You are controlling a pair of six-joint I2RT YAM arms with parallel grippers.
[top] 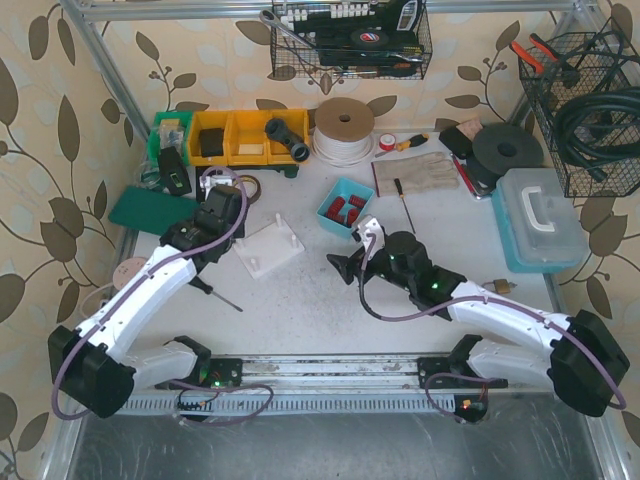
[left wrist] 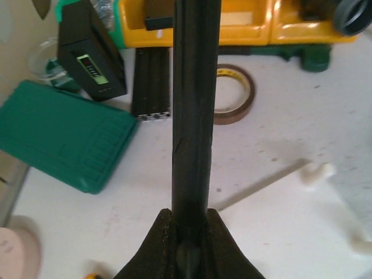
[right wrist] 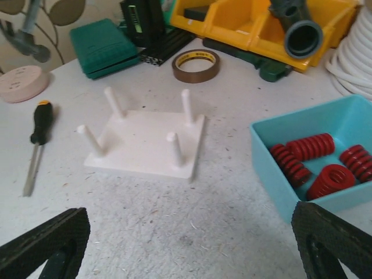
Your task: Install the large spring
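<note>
Ribbed red springs (right wrist: 311, 146) lie in a smooth teal tray (right wrist: 272, 160) near the white four-peg plate (right wrist: 145, 142), with bare table (right wrist: 192, 209) around it. The right gripper (right wrist: 186, 244) gapes wide and empty; the left gripper (left wrist: 196, 116) is pinched together.

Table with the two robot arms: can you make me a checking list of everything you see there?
Surface: table white, speckled with dirt.
Job's things: white peg plate lies flat with four bare pegs; red springs are all in the blue tray.
Clutter: screwdriver, tape roll, green case, yellow bins.
Grippers: left gripper shut, a long black rod in it; right gripper open, empty, facing the plate.
Cables: purple cables run along both arms; black hose is coiled in a wire basket.
Surroundings: leaf-pattern walls.
</note>
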